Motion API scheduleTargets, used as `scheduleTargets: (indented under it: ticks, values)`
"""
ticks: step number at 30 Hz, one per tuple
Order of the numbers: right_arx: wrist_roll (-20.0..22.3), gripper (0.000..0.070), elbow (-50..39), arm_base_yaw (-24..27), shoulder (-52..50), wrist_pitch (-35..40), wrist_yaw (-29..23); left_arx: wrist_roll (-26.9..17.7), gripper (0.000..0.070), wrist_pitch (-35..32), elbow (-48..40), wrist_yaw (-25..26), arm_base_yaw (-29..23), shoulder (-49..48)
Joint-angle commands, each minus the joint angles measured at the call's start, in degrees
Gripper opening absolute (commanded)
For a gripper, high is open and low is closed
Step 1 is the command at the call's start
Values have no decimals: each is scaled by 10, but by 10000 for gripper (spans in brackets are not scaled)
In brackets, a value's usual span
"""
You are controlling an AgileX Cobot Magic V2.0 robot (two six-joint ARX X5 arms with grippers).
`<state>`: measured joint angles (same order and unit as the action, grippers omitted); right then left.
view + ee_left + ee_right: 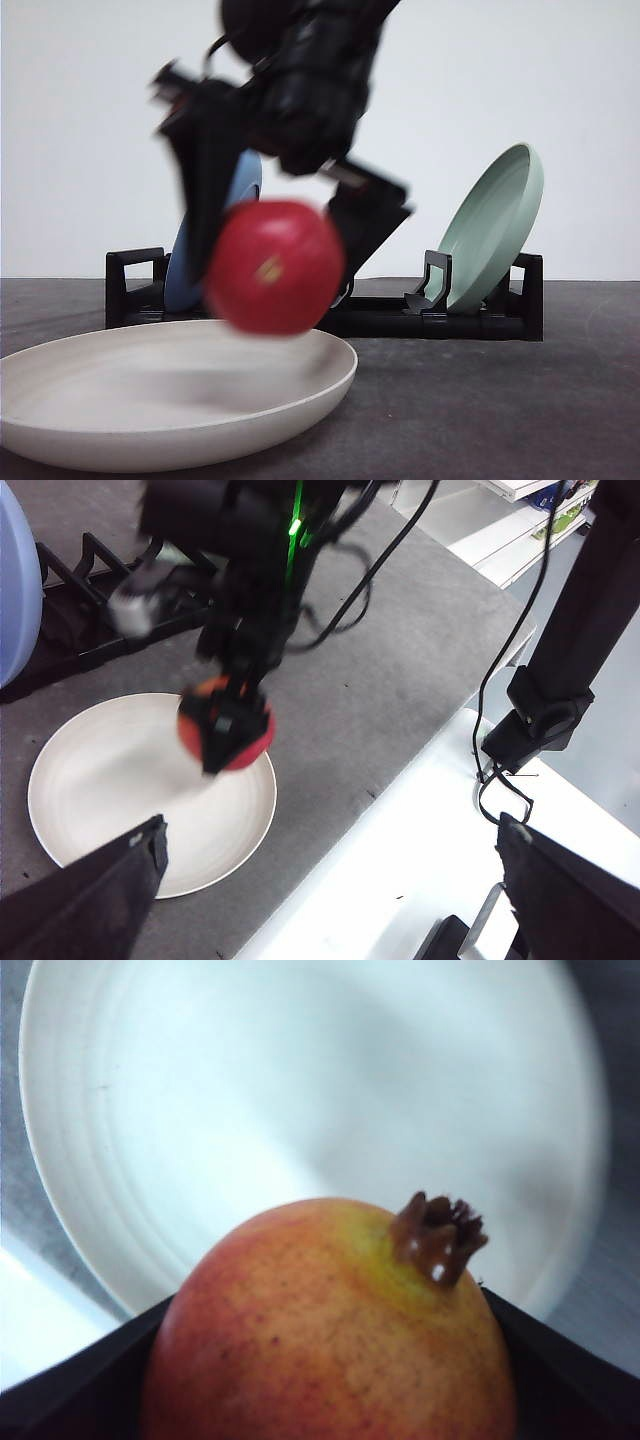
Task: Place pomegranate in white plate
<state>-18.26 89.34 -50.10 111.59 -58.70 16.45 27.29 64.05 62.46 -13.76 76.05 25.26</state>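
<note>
Carrying step: right tool point(275, 262) clamped on pomegranate point(275, 267) above white plate point(60, 425); left tool point(330, 900) spread, idle; next, lower and release

Three plates point(150, 400), one pomegranate point(272, 266)

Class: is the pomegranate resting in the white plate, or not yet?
Not yet: right gripper holds the pomegranate above the white plate.

Glossy smooth-skinned pomegranate point(274, 267), matte white plate point(120, 440), rough dark grey tabletop point(500, 410)
</note>
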Motion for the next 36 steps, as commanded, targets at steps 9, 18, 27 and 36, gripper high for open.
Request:
scheduleTargets:
  ticks: [9,18,27,36]
  values:
    - [-3,469,14,-32,60,71,-5,6,636,-6,10,-15,9,1]
    - [5,618,14,-38,60,87,-4,7,636,-6,10,-27,9,1]
    - [22,700,21,-33,37,83,-5,7,636,-6,10,-30,9,1]
    - [42,700,40,-23,-95,44,-45,7,636,-6,10,-30,9,1]
